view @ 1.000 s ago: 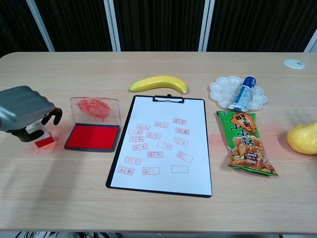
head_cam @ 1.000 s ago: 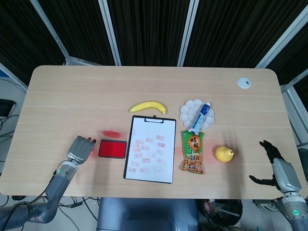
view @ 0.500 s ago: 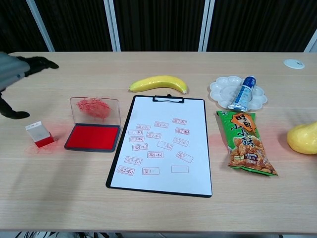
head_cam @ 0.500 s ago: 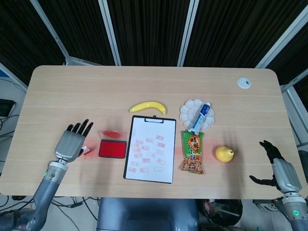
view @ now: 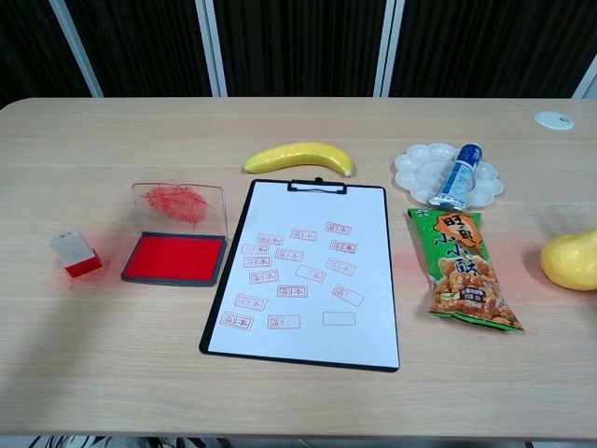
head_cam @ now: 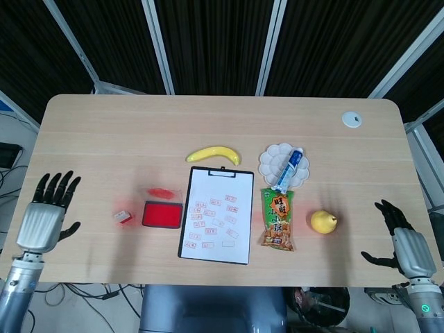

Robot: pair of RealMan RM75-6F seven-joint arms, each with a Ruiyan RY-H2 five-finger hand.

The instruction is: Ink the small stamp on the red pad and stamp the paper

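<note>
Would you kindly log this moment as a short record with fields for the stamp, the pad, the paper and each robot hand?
stamp: small stamp stands alone on the table, left of the pad
pad: red pad with its lid open, beside the clipboard
paper: paper on the clipboard, many red imprints
left robot hand: open, at the table's left edge
right robot hand: open, at the right edge

The left hand (head_cam: 43, 220) is hovering open at the surface's (head_cam: 104, 132) left edge, fingers (head_cam: 55, 189) spread, well apart from the small stamp (head_cam: 123, 217) sitting just left of the red pad (head_cam: 161, 214). The paper (head_cam: 216, 214) is lying right of the pad. The right hand (head_cam: 402, 244) is hanging open off the near right corner.
</note>
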